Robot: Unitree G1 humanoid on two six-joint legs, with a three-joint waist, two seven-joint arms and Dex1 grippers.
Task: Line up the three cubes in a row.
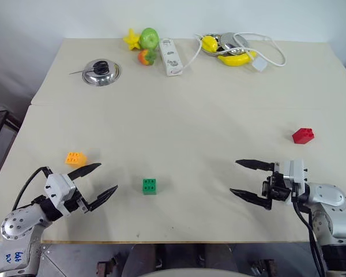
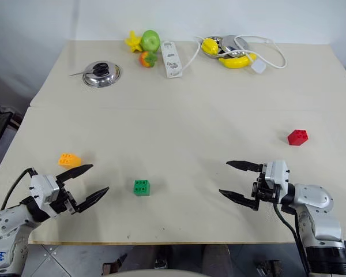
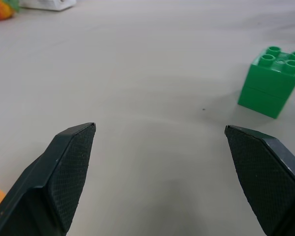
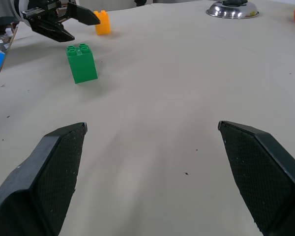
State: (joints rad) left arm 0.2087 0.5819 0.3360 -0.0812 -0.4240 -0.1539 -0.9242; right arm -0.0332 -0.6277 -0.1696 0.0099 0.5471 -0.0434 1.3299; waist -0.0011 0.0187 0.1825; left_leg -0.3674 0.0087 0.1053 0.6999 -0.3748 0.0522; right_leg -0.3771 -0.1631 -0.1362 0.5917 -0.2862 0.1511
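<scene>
Between hands: green cube (image 1: 149, 186); left hand (image 1: 100, 181) nearer; both empty.

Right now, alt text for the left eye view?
Both grippers, left and right, hover open over a beige table. Three cubes lie apart: orange-yellow, green, red.

Silver arms, black claw (image 1: 102, 180) fingers, black cables

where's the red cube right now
In the left eye view the red cube sits alone on the table's right side, just beyond the open right pincer.
</scene>
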